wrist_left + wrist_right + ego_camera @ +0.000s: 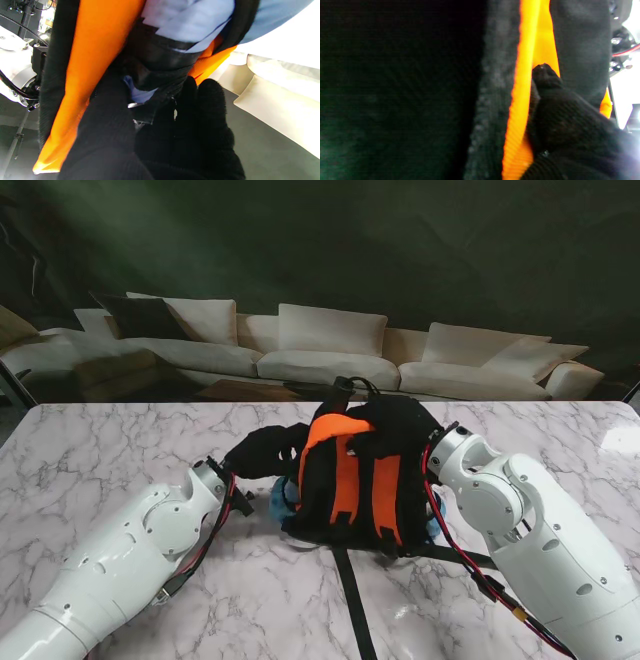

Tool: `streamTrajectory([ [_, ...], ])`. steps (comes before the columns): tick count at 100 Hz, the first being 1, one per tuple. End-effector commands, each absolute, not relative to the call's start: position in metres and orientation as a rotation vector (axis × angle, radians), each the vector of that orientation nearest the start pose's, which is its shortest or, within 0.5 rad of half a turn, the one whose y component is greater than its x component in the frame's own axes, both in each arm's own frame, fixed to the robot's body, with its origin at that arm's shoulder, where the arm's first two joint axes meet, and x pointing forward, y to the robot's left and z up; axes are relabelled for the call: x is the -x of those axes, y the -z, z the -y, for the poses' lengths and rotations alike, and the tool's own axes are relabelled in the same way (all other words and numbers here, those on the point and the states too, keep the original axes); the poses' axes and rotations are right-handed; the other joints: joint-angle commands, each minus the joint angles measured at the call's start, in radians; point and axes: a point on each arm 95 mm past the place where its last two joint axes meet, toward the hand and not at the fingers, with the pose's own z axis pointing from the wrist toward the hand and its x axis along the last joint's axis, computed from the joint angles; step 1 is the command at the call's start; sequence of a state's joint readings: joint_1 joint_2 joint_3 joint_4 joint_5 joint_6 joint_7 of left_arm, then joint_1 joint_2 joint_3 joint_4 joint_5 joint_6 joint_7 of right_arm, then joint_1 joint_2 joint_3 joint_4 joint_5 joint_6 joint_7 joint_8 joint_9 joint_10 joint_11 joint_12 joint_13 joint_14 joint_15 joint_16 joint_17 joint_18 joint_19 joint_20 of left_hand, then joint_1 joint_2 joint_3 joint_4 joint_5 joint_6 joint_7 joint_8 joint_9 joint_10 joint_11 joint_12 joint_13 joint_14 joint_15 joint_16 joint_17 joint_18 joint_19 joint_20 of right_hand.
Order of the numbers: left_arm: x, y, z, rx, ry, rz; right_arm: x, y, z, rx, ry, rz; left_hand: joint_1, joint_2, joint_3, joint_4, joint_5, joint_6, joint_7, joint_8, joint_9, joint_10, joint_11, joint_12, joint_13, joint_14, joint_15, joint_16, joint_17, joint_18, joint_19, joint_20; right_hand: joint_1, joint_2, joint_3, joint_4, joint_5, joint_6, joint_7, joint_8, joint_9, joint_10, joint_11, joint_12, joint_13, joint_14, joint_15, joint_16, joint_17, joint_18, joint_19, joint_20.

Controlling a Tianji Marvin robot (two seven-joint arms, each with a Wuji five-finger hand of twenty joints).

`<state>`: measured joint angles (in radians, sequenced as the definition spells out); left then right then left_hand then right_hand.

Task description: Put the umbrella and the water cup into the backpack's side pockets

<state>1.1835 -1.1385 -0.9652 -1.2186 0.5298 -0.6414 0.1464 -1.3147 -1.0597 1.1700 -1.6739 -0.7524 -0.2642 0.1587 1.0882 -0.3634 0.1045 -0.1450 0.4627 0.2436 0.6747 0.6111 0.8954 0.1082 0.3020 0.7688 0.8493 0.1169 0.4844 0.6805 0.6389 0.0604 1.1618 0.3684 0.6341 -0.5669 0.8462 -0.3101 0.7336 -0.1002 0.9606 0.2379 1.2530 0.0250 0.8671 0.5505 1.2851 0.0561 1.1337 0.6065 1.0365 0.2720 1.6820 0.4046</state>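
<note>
**Op:** Stand view. Black-and-orange fabric backpack point(355, 475) sits upright mid-table on the white marble tabletop point(120, 450). Black-gloved left hand point(262, 450) is pressed to its left flank; black-gloved right hand point(392, 442) is draped over the top, that arm's wrist hard against the right flank. Pale blue side pocket peeks out low on the left side.

**Obs:** How will the pack handle?

**Op:** My read: soft and light, it'll slump unless braced. The pocket's elastic rim is the place to hold.

**Obs:** Left wrist view?

**Op:** Fingers point(210, 100) curled round the black folded umbrella, at the mouth of the pale blue side pocket. Clamped or just pushing? Cannot tell.

**Obs:** Right wrist?

**Op:** One fingertip point(545, 72) dug against the orange webbing; the rest is dark cloth. I cannot tell whether it has a grip. The second item isn't visible anywhere.
</note>
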Motion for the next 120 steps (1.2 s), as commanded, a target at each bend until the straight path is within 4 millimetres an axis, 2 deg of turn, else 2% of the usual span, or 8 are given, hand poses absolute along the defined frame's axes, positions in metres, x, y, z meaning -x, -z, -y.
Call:
streamTrajectory([
  [1, -0.465, 0.293, 0.066, 1.071, 2.342, -1.523, -0.445, 0.216, -0.041, -0.99, -1.853, -1.643, 0.203, 0.075, 0.244, 0.112, 0.086, -0.305, 0.191, 0.02, -0.013, -0.153, 0.03, 0.002, -0.015, -0.004, -0.02, -0.005, -0.012, -0.107, -0.009, 0.009, 0.124, 0.105, 0.111, 0.065, 0.036, -0.072, 0.044, 0.006, 0.006, -0.016, 0.039, 0.002, 0.03, -0.004, 0.03, 0.002, 0.026, 0.009, 0.045, -0.004],
  [29, -0.468, 0.289, 0.068, 1.101, 2.347, -1.47, -0.446, 0.216, -0.043, -0.987, -1.857, -1.647, 0.203, 0.08, 0.242, 0.113, 0.086, -0.303, 0.196, 0.013, -0.018, -0.153, 0.029, -0.002, -0.027, -0.002, -0.018, -0.008, -0.021, -0.106, -0.013, 0.012, 0.125, 0.105, 0.111, 0.065, 0.038, -0.078, 0.044, 0.006, 0.006, -0.015, 0.038, 0.002, 0.03, -0.004, 0.03, 0.002, 0.026, 0.009, 0.046, -0.004],
  [42, -0.468, 0.29, 0.068, 1.079, 2.343, -1.499, -0.446, 0.216, -0.044, -0.989, -1.858, -1.648, 0.203, 0.08, 0.243, 0.113, 0.093, -0.305, 0.208, 0.017, -0.024, -0.158, 0.03, -0.003, -0.039, 0.0, -0.025, -0.01, -0.034, -0.107, -0.023, 0.011, 0.125, 0.106, 0.111, 0.064, 0.038, -0.08, 0.044, 0.007, 0.007, -0.014, 0.038, 0.002, 0.03, -0.004, 0.03, 0.002, 0.026, 0.009, 0.046, -0.004],
  [63, -0.471, 0.3, 0.059, 1.046, 2.293, -1.571, -0.445, 0.216, -0.042, -0.988, -1.859, -1.647, 0.203, 0.087, 0.242, 0.112, 0.11, -0.306, 0.221, 0.017, -0.03, -0.157, 0.031, -0.013, -0.048, 0.007, -0.029, -0.011, -0.042, -0.106, -0.032, 0.013, 0.125, 0.106, 0.11, 0.064, 0.039, -0.082, 0.044, 0.007, 0.006, -0.016, 0.038, 0.002, 0.03, -0.004, 0.03, 0.002, 0.026, 0.009, 0.046, -0.005],
  [100, -0.462, 0.328, 0.034, 1.16, 2.164, -1.702, -0.445, 0.215, -0.041, -0.987, -1.85, -1.65, 0.203, 0.098, 0.235, 0.113, 0.12, -0.293, 0.214, -0.003, -0.026, -0.139, 0.029, -0.035, -0.053, 0.022, -0.017, -0.028, -0.049, -0.082, -0.027, 0.023, 0.126, 0.107, 0.109, 0.064, 0.039, -0.085, 0.045, 0.008, 0.006, -0.016, 0.038, 0.003, 0.03, -0.004, 0.029, 0.001, 0.026, 0.009, 0.046, -0.005],
  [110, -0.459, 0.332, 0.028, 1.161, 2.129, -1.752, -0.445, 0.215, -0.041, -0.985, -1.848, -1.651, 0.203, 0.12, 0.193, 0.118, 0.117, -0.298, 0.2, -0.018, -0.038, -0.139, 0.01, -0.057, -0.081, 0.016, -0.03, -0.056, -0.08, -0.063, -0.045, 0.025, 0.125, 0.107, 0.109, 0.063, 0.039, -0.083, 0.044, 0.008, 0.006, -0.016, 0.038, 0.003, 0.03, -0.004, 0.029, 0.001, 0.025, 0.009, 0.045, -0.005],
  [120, -0.457, 0.336, 0.022, 1.18, 2.1, -1.774, -0.445, 0.215, -0.04, -0.986, -1.847, -1.649, 0.203, 0.146, 0.099, 0.136, 0.107, -0.309, 0.169, -0.042, -0.09, -0.136, -0.035, -0.109, -0.168, 0.005, -0.071, -0.135, -0.197, -0.024, -0.101, 0.037, 0.126, 0.107, 0.109, 0.064, 0.039, -0.083, 0.045, 0.008, 0.006, -0.015, 0.038, 0.003, 0.03, -0.003, 0.029, 0.001, 0.025, 0.009, 0.045, -0.005],
])
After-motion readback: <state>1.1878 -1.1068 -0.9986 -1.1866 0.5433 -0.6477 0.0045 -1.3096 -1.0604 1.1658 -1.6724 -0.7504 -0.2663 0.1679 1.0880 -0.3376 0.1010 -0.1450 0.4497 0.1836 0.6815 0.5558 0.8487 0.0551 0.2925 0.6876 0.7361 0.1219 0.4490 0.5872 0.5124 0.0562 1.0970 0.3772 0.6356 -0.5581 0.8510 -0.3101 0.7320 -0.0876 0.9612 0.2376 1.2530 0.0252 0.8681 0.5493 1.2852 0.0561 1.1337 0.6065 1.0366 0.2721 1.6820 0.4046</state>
